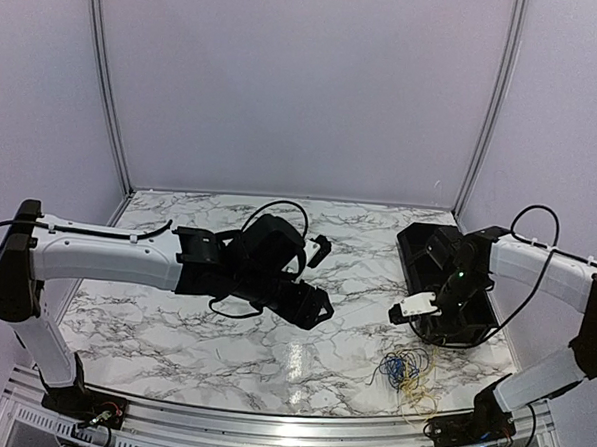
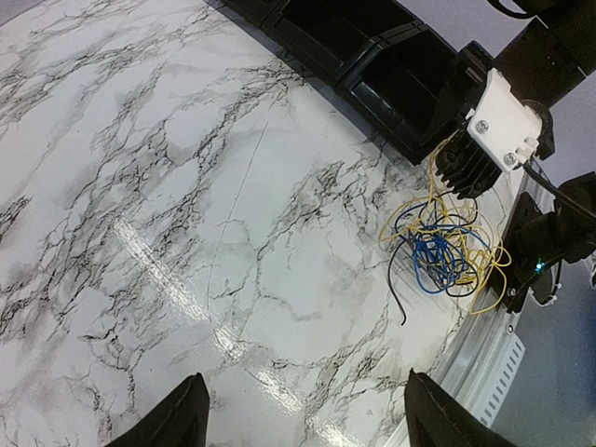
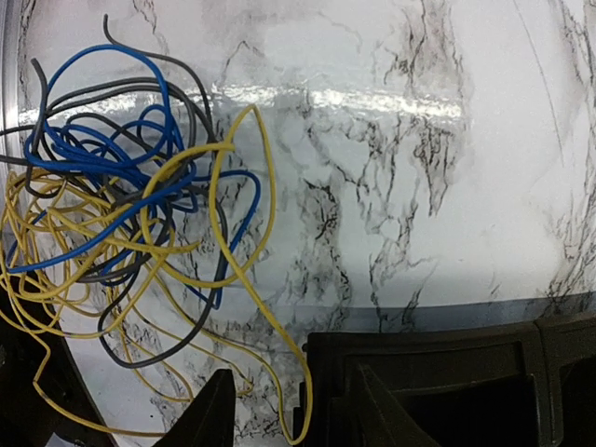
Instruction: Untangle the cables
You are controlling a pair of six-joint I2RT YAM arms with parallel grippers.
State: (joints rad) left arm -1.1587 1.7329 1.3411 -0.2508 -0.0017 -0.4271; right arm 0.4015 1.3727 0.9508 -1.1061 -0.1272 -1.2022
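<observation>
Cables lie tangled; left fingers open, right fingers apart around 1 yellow strand.

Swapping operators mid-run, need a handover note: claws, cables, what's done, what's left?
Left claw: open, empty, hovering over the bare middle of the table, well away from the wires.
Right claw: jaws apart just above the heap. One yellow strand loops up between its fingers, apparently not pinched.
Cables: yellow, blue and dark wires in one tangled heap at the table's near right edge, beside the black tray.
Done: nothing separated.
Left: pull each colour free and lay them apart.
</observation>
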